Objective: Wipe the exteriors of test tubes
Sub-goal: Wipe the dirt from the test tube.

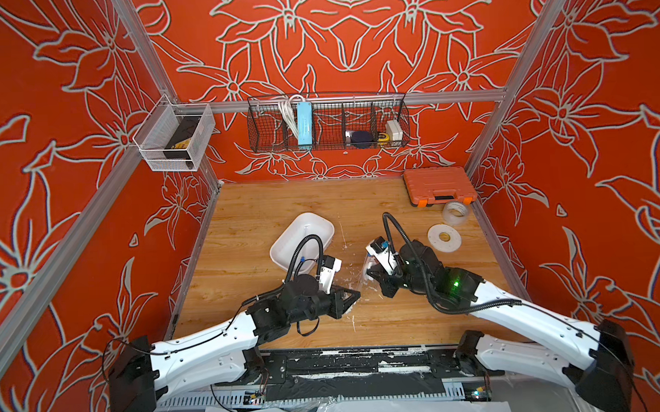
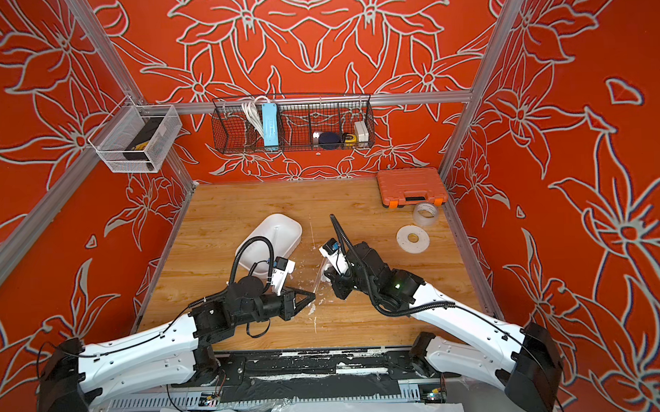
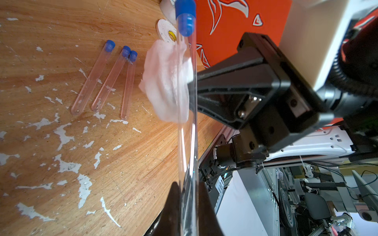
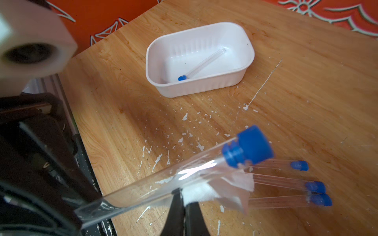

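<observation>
– While the left gripper [image 3: 188, 196] is clamped on the rounded bottom end of the test tube [image 3: 187, 122], where does that tube sit?

– Lifted off the wood, above the worktop [image 1: 283, 201] near the middle of its front edge. Its blue cap points toward the right gripper [image 4: 185, 204], whose jaws are closed on a crumpled white tissue [image 4: 204, 194] pressed to the tube's wall just below the cap.

– How should the wipe go?

– I'd draw the tissue along the length toward the left fingers. I'd also turn the tube so every side gets covered. Squeeze lightly, since a tube held by one end could lever out.

– What else is about?

– Three capped tubes [image 3: 106, 79] lie side by side on the wood under the work. A fifth tube [image 4: 202, 63] lies in the white plastic tray [image 4: 200, 87], left of the middle. A clear tape roll [image 1: 455, 212], a flat white roll [image 1: 444, 238] and an orange tool case [image 1: 437, 184] sit toward the back right corner, close together.

– Anything in the way?

– Only the loose tubes, I think. A low sweep could set them rolling.
</observation>
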